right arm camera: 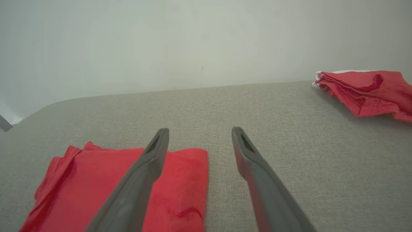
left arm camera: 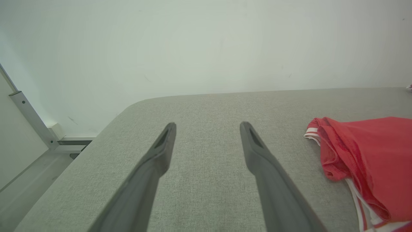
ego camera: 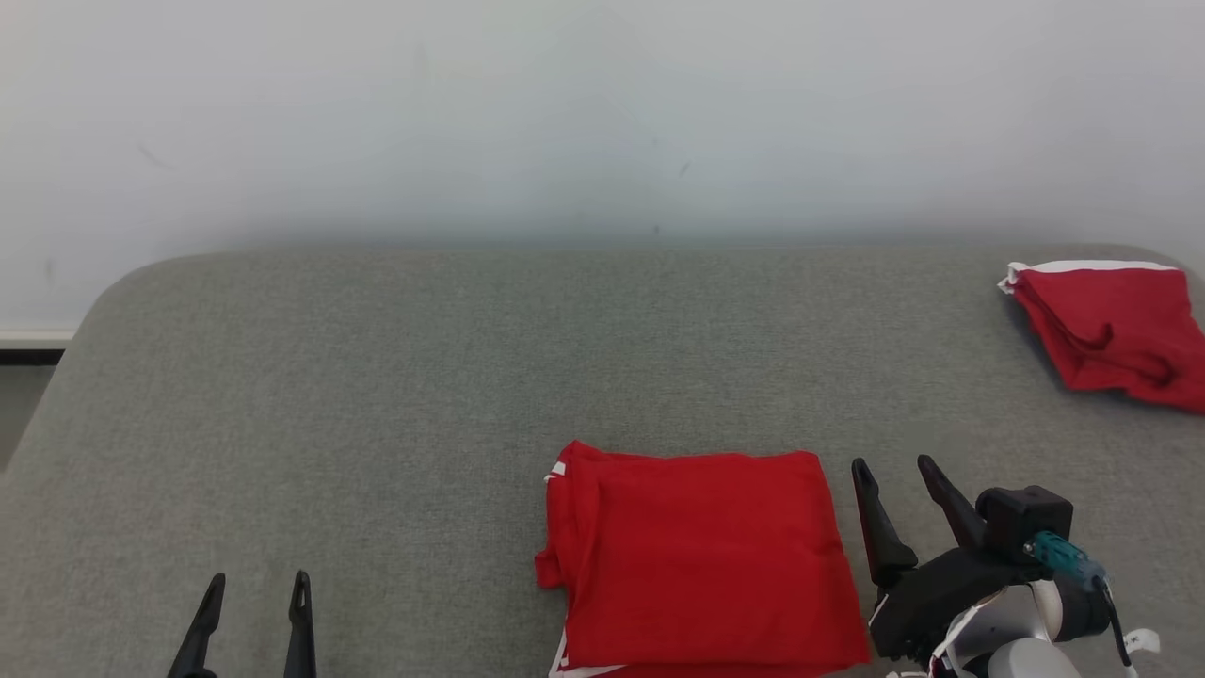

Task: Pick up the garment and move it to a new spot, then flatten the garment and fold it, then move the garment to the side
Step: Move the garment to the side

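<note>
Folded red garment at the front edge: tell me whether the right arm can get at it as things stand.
Probably yes. The right gripper hangs open just beside the folded red garment, with nothing between them; the second red garment lies far off to the right.

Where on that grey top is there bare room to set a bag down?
The left half of the grey top is bare, from the wall to the left hand. The strip behind the folded red garment is free. Crowded: around the right hand beside that garment, and the far right corner, where a second red garment lies.
</note>
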Robot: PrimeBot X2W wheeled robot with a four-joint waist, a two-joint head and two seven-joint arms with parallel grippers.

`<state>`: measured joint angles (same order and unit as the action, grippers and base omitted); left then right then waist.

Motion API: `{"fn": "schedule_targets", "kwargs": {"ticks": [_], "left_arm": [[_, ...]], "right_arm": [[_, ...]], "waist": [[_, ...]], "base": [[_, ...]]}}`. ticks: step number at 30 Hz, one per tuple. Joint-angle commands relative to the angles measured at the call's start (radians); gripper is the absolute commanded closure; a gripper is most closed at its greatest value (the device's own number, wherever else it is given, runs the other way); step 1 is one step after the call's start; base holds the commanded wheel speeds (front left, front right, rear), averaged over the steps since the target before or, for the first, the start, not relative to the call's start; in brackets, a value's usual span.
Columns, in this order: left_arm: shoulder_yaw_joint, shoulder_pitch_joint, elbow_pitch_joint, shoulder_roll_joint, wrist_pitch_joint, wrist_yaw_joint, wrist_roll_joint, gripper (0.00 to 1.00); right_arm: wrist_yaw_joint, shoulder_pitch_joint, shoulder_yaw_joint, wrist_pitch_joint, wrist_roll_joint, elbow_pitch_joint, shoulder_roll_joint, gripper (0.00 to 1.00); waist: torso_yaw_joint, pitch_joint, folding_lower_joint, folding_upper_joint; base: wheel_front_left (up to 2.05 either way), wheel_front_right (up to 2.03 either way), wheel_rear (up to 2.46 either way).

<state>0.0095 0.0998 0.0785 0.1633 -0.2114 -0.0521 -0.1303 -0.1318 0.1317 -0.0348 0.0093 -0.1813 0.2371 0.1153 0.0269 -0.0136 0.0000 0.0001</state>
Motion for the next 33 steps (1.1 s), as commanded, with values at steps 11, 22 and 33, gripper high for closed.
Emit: {"fn": "schedule_targets", "kwargs": {"ticks": [11,22,33], "left_arm": [[-0.018,-0.053,0.023,0.002,-0.017,-0.002,-0.015,0.0],[-0.021,-0.086,0.068,0.01,-0.037,-0.002,-0.022,0.0],[-0.02,-0.1,0.07,0.007,-0.049,0.004,-0.033,0.0]], "right_arm": [[0.002,0.09,-0.017,0.008,0.035,0.244,-0.028,0.0],[0.002,0.13,-0.006,-0.009,0.044,0.468,-0.039,0.42],[0.002,0.255,0.056,-0.038,-0.023,0.464,-0.013,1.0]], "waist": [[0.061,0.068,0.0,-0.0001],[0.075,0.083,0.0,-0.0001],[0.046,0.121,0.0,-0.0001]], "base": [[0.0,0.0,0.0],[0.0,0.0,0.0],[0.0,0.0,0.0]]}}
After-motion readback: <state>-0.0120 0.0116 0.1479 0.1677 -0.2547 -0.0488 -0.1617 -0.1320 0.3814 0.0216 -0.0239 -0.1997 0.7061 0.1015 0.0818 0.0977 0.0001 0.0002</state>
